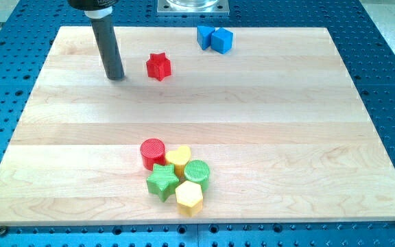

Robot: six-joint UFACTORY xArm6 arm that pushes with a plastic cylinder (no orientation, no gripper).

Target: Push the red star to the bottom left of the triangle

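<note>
The red star (pixel 158 66) lies on the wooden board near the view's top, left of centre. My tip (pixel 116 77) rests on the board just left of the star, a small gap apart. A blue triangle (pixel 204 36) sits at the view's top, right of the star, touching a blue cube (pixel 221 40) on its right side.
A cluster sits near the view's bottom centre: a red cylinder (pixel 152 153), a yellow heart (pixel 179 157), a green cylinder (pixel 197 171), a green star (pixel 162 181) and a yellow hexagon (pixel 189 197). The wooden board (pixel 307 137) lies on a blue perforated table.
</note>
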